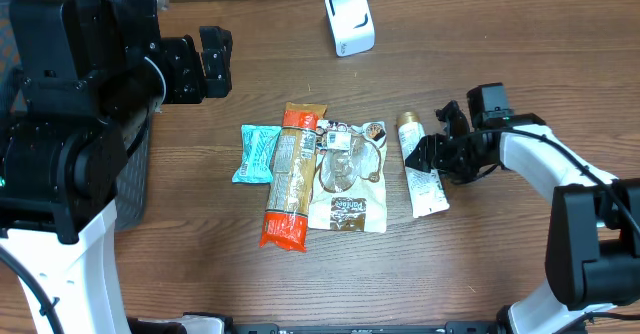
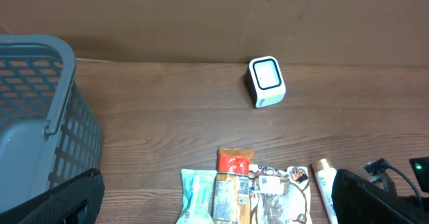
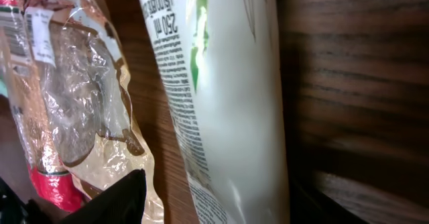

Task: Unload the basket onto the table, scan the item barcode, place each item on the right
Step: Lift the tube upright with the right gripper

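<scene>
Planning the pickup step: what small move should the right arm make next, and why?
Probably close the right gripper on the white tube. Its open jaws stand either side of the tube, which lies flat on the table, away from the scanner; it needs gripping before lifting there.

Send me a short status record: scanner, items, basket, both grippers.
scanner: white scanner, standing at the far side of the table, apart from the items
items: teal packet, orange packet, clear bag, white tube, side by side mid-table
tube: lying flat, gold cap toward the scanner
left gripper: open, empty, beside the grey basket
right gripper: open, fingers astride the tube
scan: not yet done
</scene>
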Robot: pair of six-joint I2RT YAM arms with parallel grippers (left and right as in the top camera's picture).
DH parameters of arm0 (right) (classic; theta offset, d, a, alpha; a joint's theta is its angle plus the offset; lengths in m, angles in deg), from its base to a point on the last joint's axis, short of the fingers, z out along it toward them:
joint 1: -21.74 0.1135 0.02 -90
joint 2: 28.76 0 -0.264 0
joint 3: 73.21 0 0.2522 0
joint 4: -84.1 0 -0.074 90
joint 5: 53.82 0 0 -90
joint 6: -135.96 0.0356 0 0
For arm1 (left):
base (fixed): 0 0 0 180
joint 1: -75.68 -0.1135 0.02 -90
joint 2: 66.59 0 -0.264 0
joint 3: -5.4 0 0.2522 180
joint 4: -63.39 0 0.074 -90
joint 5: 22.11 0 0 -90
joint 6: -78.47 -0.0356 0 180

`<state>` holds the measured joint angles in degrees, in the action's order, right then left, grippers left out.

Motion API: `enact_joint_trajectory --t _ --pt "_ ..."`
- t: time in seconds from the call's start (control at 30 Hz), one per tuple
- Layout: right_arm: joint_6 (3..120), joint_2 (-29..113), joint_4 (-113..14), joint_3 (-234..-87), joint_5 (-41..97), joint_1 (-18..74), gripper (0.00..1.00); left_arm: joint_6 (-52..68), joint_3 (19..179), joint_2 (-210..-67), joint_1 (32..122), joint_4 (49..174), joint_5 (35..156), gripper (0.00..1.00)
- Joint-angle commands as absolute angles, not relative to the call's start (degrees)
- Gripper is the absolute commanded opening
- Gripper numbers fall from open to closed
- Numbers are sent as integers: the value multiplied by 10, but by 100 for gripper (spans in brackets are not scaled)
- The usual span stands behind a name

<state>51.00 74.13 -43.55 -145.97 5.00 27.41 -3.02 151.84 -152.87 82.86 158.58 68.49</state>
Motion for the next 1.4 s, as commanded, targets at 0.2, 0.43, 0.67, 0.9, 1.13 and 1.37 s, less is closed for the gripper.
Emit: enact_joint_trajectory --t 0.2,0.43,0.67,0.9,1.13,1.37 --pt "426 742 -428 -1446 -13 277 56 -43 1517 -1531 830 1584 679 100" --pt "429 747 -474 -1408 -4 275 56 -43 1518 -1531 830 1584 679 100" --pt "429 779 -485 -1407 -6 275 21 -43 1517 -1531 830 1584 679 100" --pt "430 786 -477 -1416 -13 272 4 -43 1517 -1531 830 1584 679 100" --pt "384 755 -375 -1512 -184 239 4 -43 1518 -1531 830 1584 679 100" --pt "319 669 -223 -1649 -175 235 4 -43 1518 -1531 830 1584 679 99"
